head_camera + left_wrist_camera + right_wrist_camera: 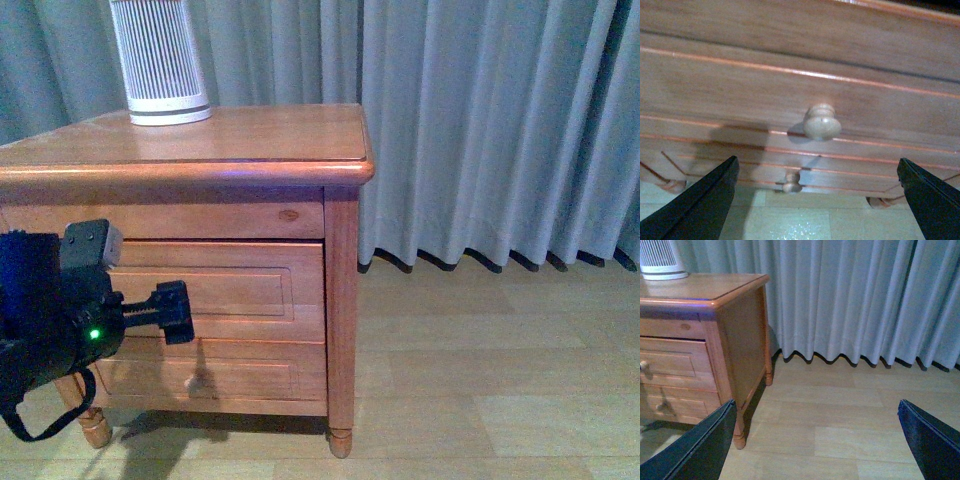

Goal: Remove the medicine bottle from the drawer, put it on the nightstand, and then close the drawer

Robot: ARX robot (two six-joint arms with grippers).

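Note:
The honey-brown nightstand (250,135) stands at the left, and it also shows in the right wrist view (735,330). Its upper drawer (250,285) looks shut or nearly shut. My left gripper (176,312) is open and empty, right in front of that drawer. In the left wrist view the drawer's round knob (821,122) lies a little ahead of the open left gripper (817,161), untouched. My right gripper (816,402) is open and empty over the floor, to the right of the nightstand. The medicine bottle is hidden.
A large white ribbed cylinder (158,60) stands at the back left of the nightstand top. The shorter lower drawer (240,375) has its own knob (792,182). Grey curtains (490,120) hang behind. Pale wood floor (480,380) lies to the right.

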